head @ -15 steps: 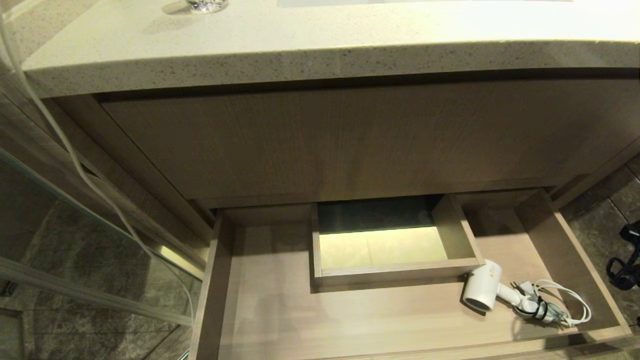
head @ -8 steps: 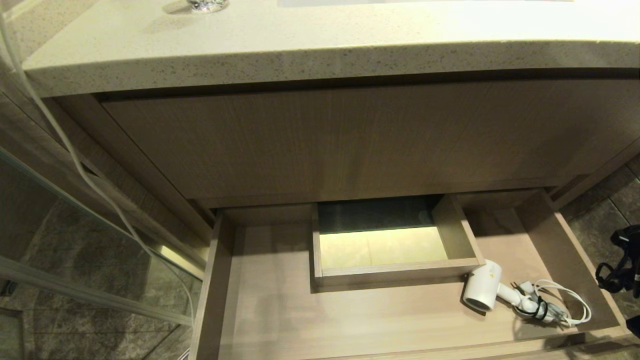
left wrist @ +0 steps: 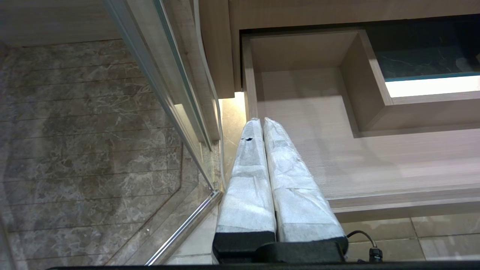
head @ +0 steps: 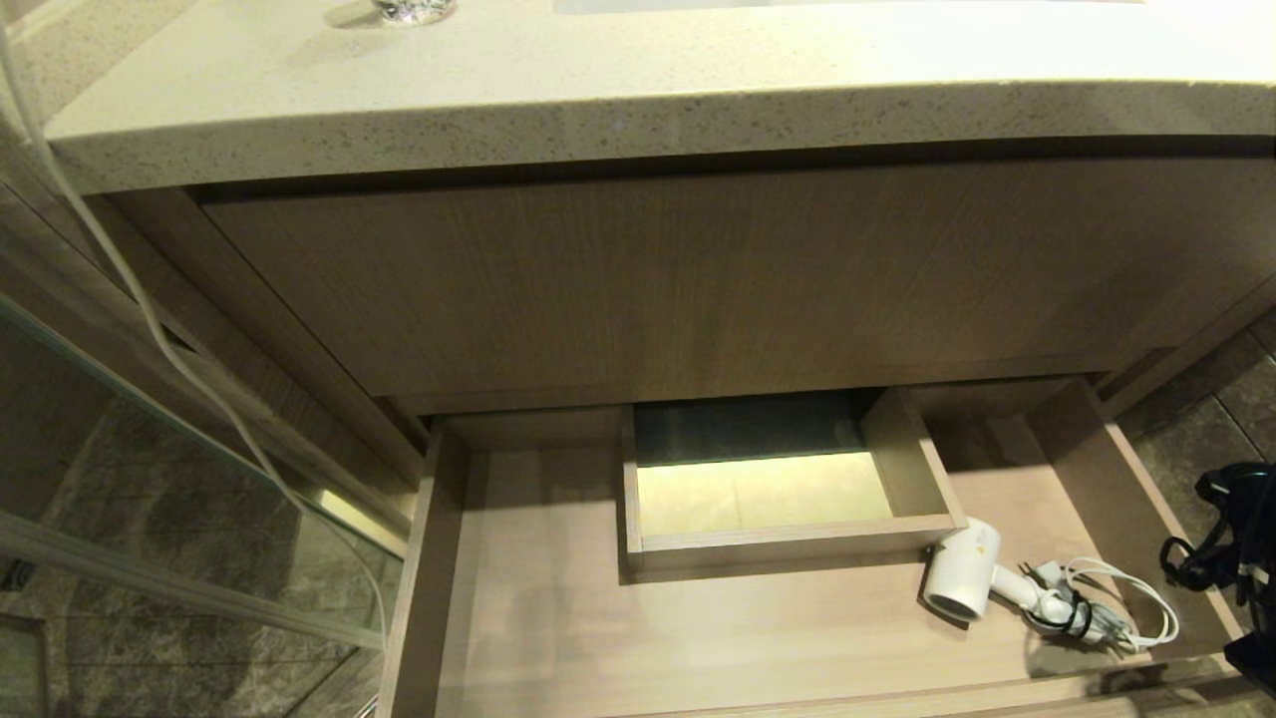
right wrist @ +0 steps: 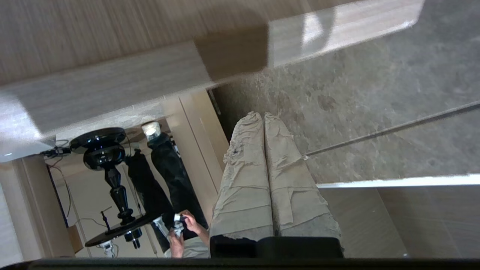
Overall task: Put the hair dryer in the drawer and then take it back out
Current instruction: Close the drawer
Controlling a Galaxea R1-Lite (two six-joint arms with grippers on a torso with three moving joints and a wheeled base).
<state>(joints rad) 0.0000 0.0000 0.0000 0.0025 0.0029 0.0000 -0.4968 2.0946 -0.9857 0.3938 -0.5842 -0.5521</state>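
The drawer (head: 429, 598) stands pulled out under the vanity, with a boxed cutout (head: 758, 489) at its back. The small white hair dryer (head: 959, 580) lies on the drawer floor by the cutout's right corner, its bundled cord (head: 1107, 608) trailing right. My right arm (head: 1231, 553) shows dark at the right edge, beside the drawer's right wall. In the right wrist view my right gripper (right wrist: 262, 115) is shut and empty over grey stone floor; the hair dryer is out of that view. My left gripper (left wrist: 259, 120) is shut and empty, parked over the drawer's (left wrist: 337, 157) left wall.
A speckled stone countertop (head: 598, 100) overhangs a taller wood panel (head: 698, 289) above the drawer. A glass panel (head: 150, 519) and a hanging white cable (head: 150, 319) stand at the left. A person's hands (right wrist: 183, 228) holding controllers show in a reflection.
My right arm has come further into the head view from the right edge, moving left toward the drawer's right wall. The hair dryer and drawer have not moved.
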